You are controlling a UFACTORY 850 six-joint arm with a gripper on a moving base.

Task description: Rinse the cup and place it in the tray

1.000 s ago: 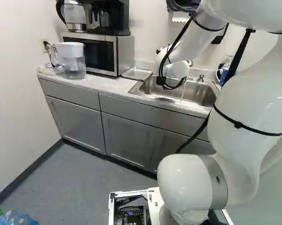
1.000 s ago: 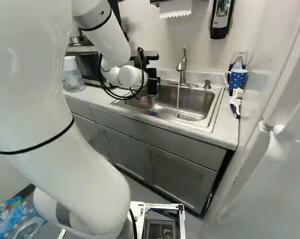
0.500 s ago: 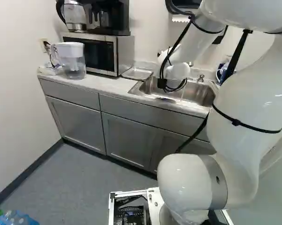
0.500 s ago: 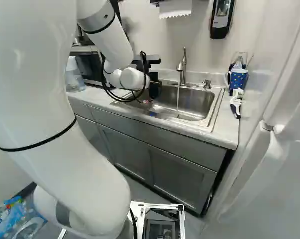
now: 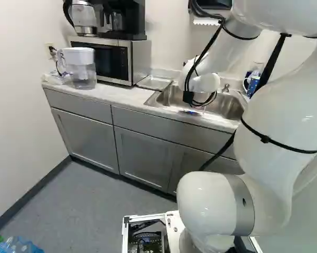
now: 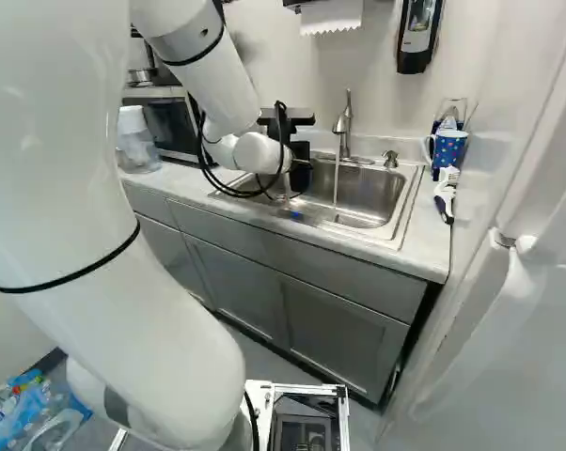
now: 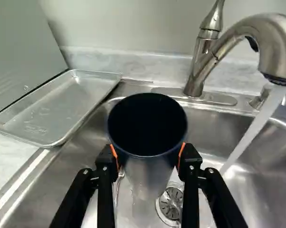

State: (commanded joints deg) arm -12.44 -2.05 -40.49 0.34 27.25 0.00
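The bench (image 6: 428,242) is being partly filled by the sink (image 6: 368,199); beside the basin, the empty tray (image 7: 55,109) is being supported. Water (image 7: 254,128) is being released into the sink by the faucet (image 7: 278,40). Above the basin, beside the stream, the dark cup (image 7: 147,126) is being grasped by the jaws, its sides being pressed by orange pads (image 7: 114,156).

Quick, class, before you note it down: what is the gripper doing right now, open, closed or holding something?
Gripper: closed on the dark cup, one finger against each side, over the sink.
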